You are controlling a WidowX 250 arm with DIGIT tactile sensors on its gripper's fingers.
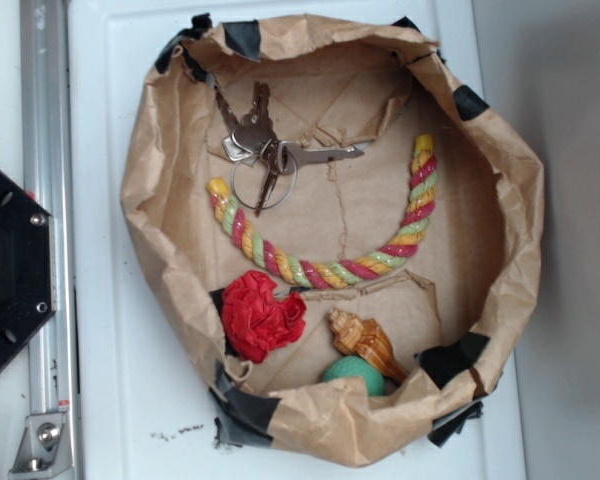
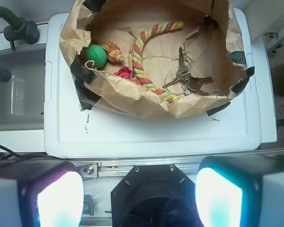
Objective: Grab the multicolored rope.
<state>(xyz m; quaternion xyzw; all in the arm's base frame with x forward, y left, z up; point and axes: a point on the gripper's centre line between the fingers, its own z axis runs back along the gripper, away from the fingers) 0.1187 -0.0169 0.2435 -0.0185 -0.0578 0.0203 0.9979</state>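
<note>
A white bench [image 1: 110, 400] carries a rolled-down paper bag [image 1: 155, 220], patched with black tape [image 1: 242, 410] around its rim. Inside, the rope [image 1: 310, 270] lies in a U across the middle, its ends rising toward ten and two o'clock. Keys [image 1: 265, 150] sit at eleven, their ring just beside the rope's left end. A red fabric ball [image 1: 260, 315] lies at seven, touching the rope's underside. A shell [image 1: 368, 345] at five rests over a green ball [image 1: 355, 375], partly hidden. In the wrist view the hand [image 2: 139, 196] hangs open, well apart from the bag, its fingers [image 2: 59, 198] cut off by the bottom edge.
</note>
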